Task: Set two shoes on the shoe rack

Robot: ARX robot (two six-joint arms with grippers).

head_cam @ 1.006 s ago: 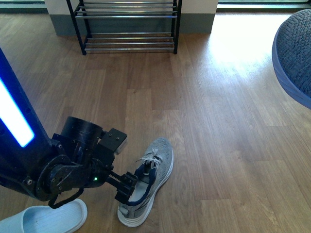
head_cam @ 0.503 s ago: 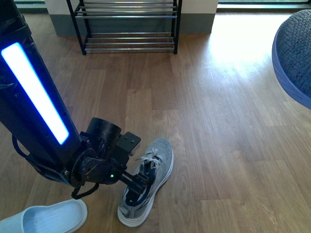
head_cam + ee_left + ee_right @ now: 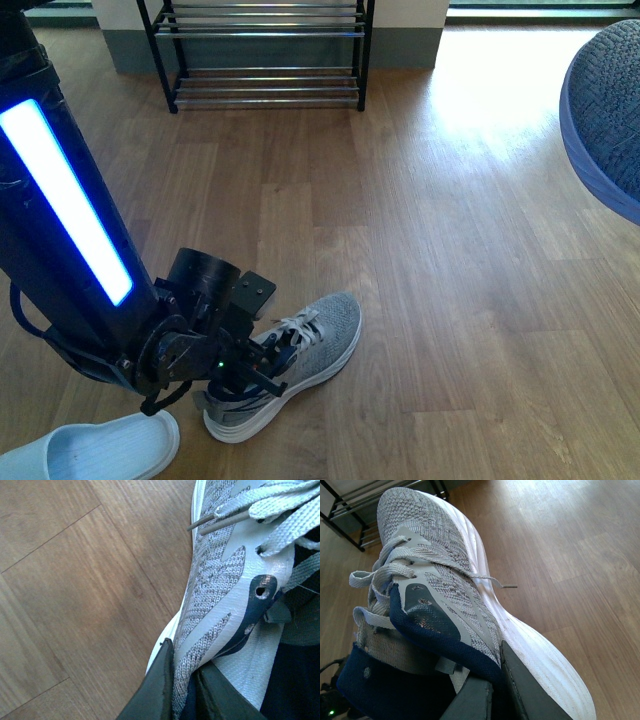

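Near floor (image 3: 450, 250), L tool (image 3: 264, 368) grips sneaker (image 3: 322, 333), R tool (image 3: 497, 682) its mate (image 3: 445, 545).

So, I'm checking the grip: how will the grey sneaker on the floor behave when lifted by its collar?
Likely floppy: the left gripper pinches only the soft collar of the sneaker, so it may sag. Its loose laces probably dangle.

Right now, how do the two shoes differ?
Left-held shoe sits low at the floor; right-held shoe looks lifted well above it.
Left-held shoe's toe points to the robot's right, off the rack; right-held shoe's toe points toward the rack.
Both: grey knit, white soles, collar pinched by left gripper or right gripper.
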